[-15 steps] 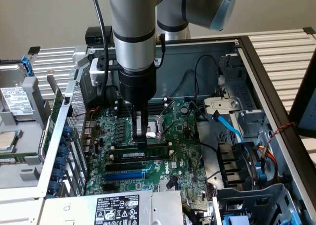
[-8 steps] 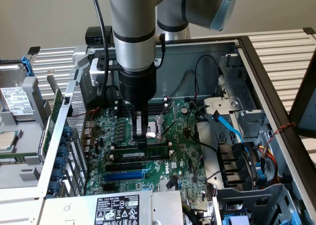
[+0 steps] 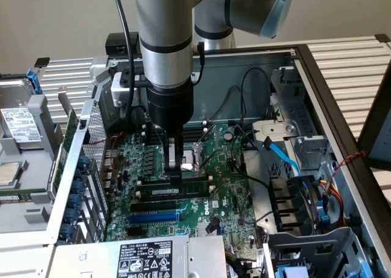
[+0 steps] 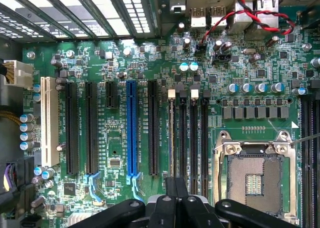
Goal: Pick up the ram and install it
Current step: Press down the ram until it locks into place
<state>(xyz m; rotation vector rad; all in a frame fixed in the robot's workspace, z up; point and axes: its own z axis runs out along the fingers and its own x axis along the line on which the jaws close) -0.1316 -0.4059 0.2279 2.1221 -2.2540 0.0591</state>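
The ram (image 3: 189, 190) stands on edge in one of the long black memory slots on the green motherboard (image 3: 229, 198) inside the open computer case. In the wrist view the ram (image 4: 172, 138) appears edge-on as a thin pale line in the slot nearest the black expansion slot. My gripper (image 3: 175, 175) points straight down over the middle of the stick. Its black fingers are shut together, tips at the ram's top edge. The same fingertips (image 4: 169, 200) cover the stick's near end in the wrist view, where my gripper (image 4: 176, 190) is also shut.
A blue expansion slot (image 3: 153, 217) (image 4: 131, 133) lies beside the memory slots. The open CPU socket (image 4: 252, 178) sits on the other side. Black and blue cables (image 3: 281, 159) crowd the exterior view's right. A labelled power supply (image 3: 143, 259) is in front, and a drive tray (image 3: 18, 128) is outside the case.
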